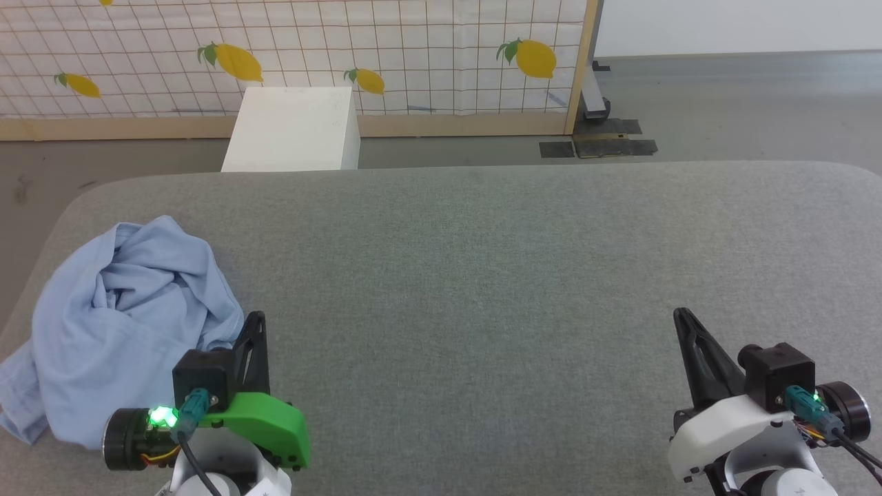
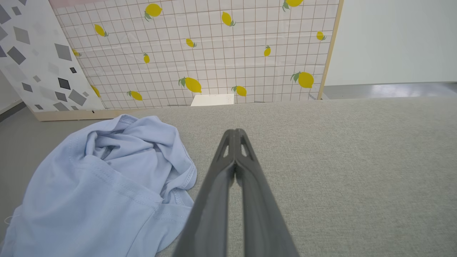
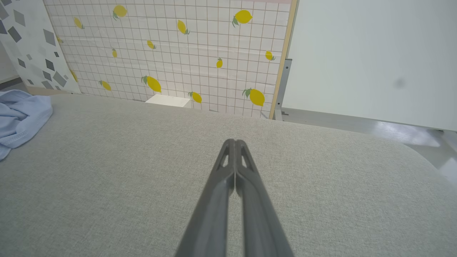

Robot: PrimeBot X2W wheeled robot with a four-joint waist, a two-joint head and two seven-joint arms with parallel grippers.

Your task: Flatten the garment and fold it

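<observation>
The shirt [image 1: 124,331] is found in a crumpled, unfolded heap at the left end of the grey cloth-covered table [image 1: 482,275], near its rounded far-left corner, with the lower folds reaching toward the table's left edge. Light blue knit is noted, and a stitched hem is turned outward on the side facing the table's middle. The left gripper [image 1: 256,320] is placed just beside that hem, on the heap's right side; whether cloth is touched cannot be told. Its two dark fingers are pressed together to the tips, and nothing is held between them. The right gripper [image 1: 682,318] is set well apart from the shirt, over bare cloth toward the table's right end — its fingers are likewise closed tip to tip and hold nothing. Beyond the table's far edge a white box [image 1: 293,127] is seen on the grey floor [image 1: 723,103], against a gridded panel printed with lemons [image 1: 413,55]. Dark tape patches [image 1: 599,147] are recorded on the floor at the panel's right post.
</observation>
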